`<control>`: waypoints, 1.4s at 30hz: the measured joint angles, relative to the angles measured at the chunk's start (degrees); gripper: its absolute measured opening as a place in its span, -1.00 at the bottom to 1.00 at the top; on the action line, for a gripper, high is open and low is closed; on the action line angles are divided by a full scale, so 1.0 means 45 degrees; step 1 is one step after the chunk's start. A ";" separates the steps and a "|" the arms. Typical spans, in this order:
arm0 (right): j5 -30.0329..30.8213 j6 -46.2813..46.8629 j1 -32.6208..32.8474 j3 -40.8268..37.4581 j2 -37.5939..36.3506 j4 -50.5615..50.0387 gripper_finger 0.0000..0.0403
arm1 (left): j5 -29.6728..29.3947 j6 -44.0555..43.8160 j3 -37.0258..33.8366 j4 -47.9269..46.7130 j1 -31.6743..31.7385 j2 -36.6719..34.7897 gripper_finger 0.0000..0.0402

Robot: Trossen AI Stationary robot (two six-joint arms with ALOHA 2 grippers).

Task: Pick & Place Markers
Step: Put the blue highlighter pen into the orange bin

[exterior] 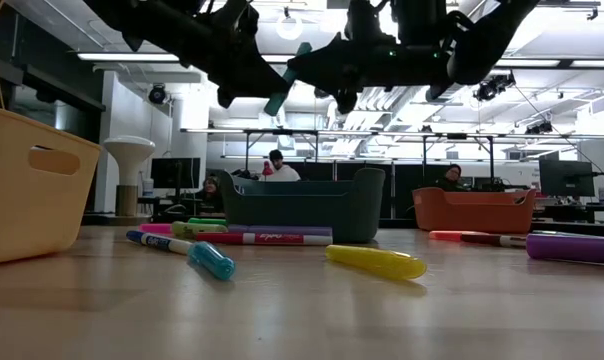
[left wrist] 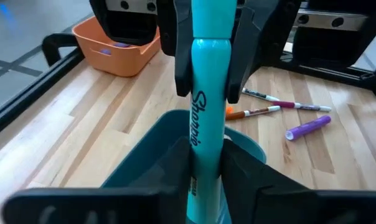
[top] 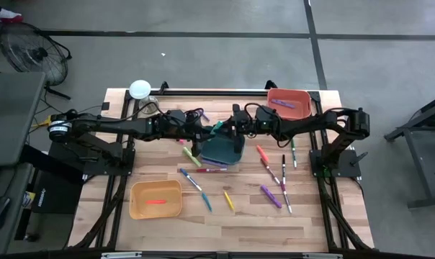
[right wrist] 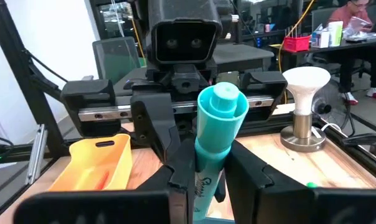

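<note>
A teal marker (top: 217, 126) (exterior: 285, 85) hangs in the air above the teal bin (top: 223, 150) at the table's middle, and both grippers meet at it. My left gripper (top: 207, 129) (left wrist: 208, 165) comes from the table's left and is shut on the marker (left wrist: 208, 93). My right gripper (top: 233, 128) (right wrist: 211, 174) comes from the right and is shut on the same marker (right wrist: 216, 137). Several other markers (top: 271, 169) lie flat on the wood around the bin. My left gripper pinches the teal marker's barrel (left wrist: 206, 155) between its two fingers, just behind the printed lettering. It comes level from the table's left, and the marker runs on past the fingers toward the other gripper. The marker is lifted clear and tilted over the teal bin. My right gripper pinches the same marker between its two fingers (left wrist: 183, 62), on the barrel (left wrist: 210, 68) near the joint with the end piece. It comes from the table's right. The marker's round end (right wrist: 224, 102) sticks back past the fingers toward the wrist.
An orange bin (top: 288, 103) with a purple marker stands at the far right corner. A yellow bin (top: 155, 199) with a red marker stands near left. A white round stand (top: 140, 89) is at the far edge. Loose markers (exterior: 375, 262) lie right of and in front of the teal bin.
</note>
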 joint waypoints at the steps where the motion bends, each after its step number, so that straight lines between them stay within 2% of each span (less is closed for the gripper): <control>1: 0.0055 -0.0017 -0.0005 0.0000 0.0000 -0.0005 -0.74 | -0.0092 -0.0016 0.0000 0.0000 0.0000 0.0000 -0.55; 7: 0.0549 -0.0134 -0.0125 0.0000 -0.0005 -0.0136 -0.74 | -0.0470 0.0468 0.0000 -0.0159 -0.0005 0.0000 -0.15; 13: 0.1539 -0.0133 -0.0664 0.0071 -0.0229 -0.1717 -0.74 | -0.1863 0.0941 0.0000 -0.1432 -0.0015 -0.0577 -0.07; 17: 0.2858 -0.0791 -0.1117 0.0772 -0.1132 -0.4725 -0.74 | -0.3013 0.0942 0.0015 -0.2596 -0.0005 -0.1543 -0.07; 24: 0.6352 -0.2893 -0.2057 0.3610 -0.2488 -1.3626 -0.74 | -0.5350 0.0828 0.0005 -0.6396 -0.0005 -0.3342 -0.08; 28: 0.7901 -0.3728 -0.3058 0.4770 -0.2501 -1.7478 -0.74 | -0.6203 0.0752 0.0000 -0.7887 0.0005 -0.4272 -0.08; 31: 0.8192 -0.4111 -0.3929 0.4969 -0.2497 -1.8757 -0.74 | -0.6768 0.0755 -0.0181 -0.8248 -0.0001 -0.5023 -0.08; 35: 0.8322 -0.4209 -0.5184 0.4964 -0.2347 -2.0314 -0.74 | -0.7156 0.0638 -0.1264 -0.8230 0.0010 -0.6334 -0.08; 38: 0.8617 -0.4679 -0.5883 0.4949 -0.2243 -2.0913 -0.74 | -0.7035 0.0567 -0.2284 -0.7366 -0.0005 -0.7404 -0.08; 42: 0.8212 -0.5753 -0.6480 0.4959 -0.1978 -2.1378 -0.74 | -0.6684 0.0669 -0.3284 -0.6228 0.0000 -0.8610 -0.08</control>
